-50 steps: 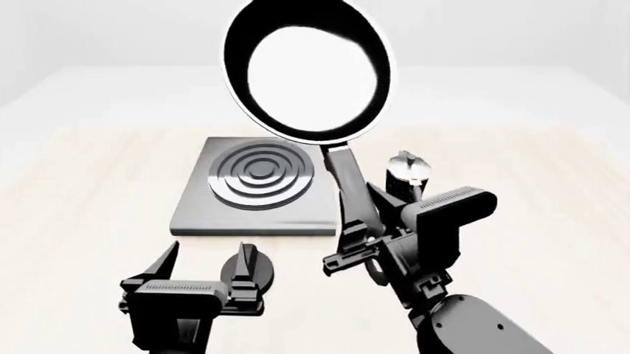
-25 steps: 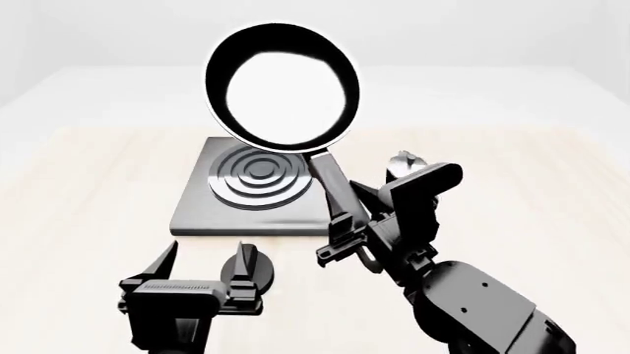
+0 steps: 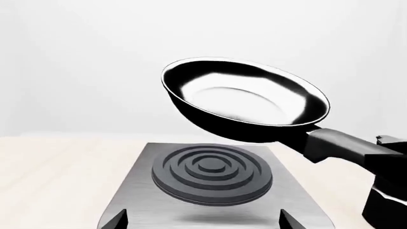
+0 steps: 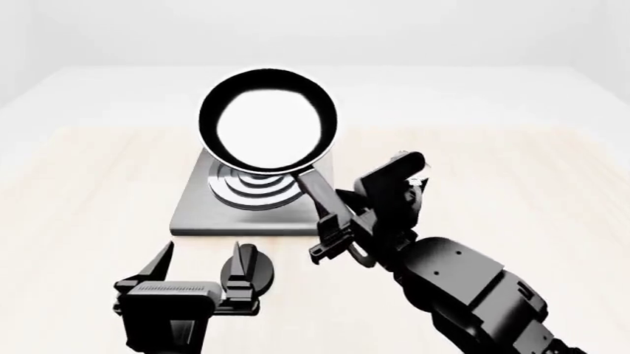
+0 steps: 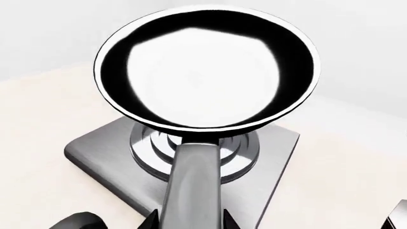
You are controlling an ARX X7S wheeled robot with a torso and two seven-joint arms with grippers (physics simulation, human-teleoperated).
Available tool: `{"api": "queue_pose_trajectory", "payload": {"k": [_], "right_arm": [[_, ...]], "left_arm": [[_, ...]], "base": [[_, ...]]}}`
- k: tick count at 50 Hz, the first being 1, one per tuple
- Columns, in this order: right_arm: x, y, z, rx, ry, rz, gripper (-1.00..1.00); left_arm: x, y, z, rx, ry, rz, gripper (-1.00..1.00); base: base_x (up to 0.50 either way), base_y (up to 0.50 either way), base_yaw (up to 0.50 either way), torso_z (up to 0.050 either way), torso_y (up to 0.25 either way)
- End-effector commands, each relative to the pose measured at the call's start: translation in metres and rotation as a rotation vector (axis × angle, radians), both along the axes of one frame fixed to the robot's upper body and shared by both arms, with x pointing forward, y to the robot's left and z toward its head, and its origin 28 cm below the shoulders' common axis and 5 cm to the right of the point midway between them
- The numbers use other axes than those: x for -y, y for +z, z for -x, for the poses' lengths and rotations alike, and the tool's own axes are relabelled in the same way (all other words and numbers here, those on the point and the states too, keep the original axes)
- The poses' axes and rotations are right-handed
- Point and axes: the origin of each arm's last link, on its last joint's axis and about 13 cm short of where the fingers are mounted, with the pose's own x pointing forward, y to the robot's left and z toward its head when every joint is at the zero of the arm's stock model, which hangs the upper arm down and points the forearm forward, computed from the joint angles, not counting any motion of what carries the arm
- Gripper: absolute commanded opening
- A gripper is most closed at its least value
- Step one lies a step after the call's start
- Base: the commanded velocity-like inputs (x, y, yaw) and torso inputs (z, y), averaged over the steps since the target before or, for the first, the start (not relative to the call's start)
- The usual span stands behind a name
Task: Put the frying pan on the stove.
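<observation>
Left wrist view: frying pan (image 3: 245, 98) is hanging tilted above stove (image 3: 213, 174), not touching.
Head view: right end effector (image 4: 335, 228) is gripping the pan handle; left end effector (image 4: 197, 276) is sitting released near the bench (image 4: 88, 192) edge.
Right wrist view: pan is overlapping the burner.

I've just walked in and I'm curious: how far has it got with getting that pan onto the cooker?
Picking up looks done: the right claw grips the handle of the glossy black frying pan. In hand: the pan hangs tilted in the air above the grey square stove, not touching its ring burner. Left: lowering it flat and letting go. The left claw is open and idle.
</observation>
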Motion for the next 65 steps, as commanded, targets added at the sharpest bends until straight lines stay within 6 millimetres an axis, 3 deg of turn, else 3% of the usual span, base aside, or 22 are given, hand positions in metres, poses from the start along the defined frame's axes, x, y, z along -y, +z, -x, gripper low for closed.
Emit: {"api": "queue_pose_trajectory", "payload": {"k": [1, 32, 65], "right_arm": [[-0.002, 0.018, -0.018, 0.039, -0.014, 0.049, -1.00], [-0.015, 0.012, -0.045, -0.063, 0.003, 0.100, -1.00], [-0.026, 0.007, -0.048, -0.066, 0.015, 0.105, -1.00]], "left_arm": [[0.000, 0.000, 0.001, 0.000, 0.001, 0.003, 1.00], [-0.001, -0.002, 0.003, -0.006, 0.010, -0.001, 1.00], [-0.001, 0.000, 0.003, -0.003, 0.010, -0.004, 1.00]], "base": [[0.00, 0.00, 0.00, 0.000, 0.000], [0.00, 0.00, 0.00, 0.001, 0.002], [0.00, 0.00, 0.00, 0.000, 0.002]]}}
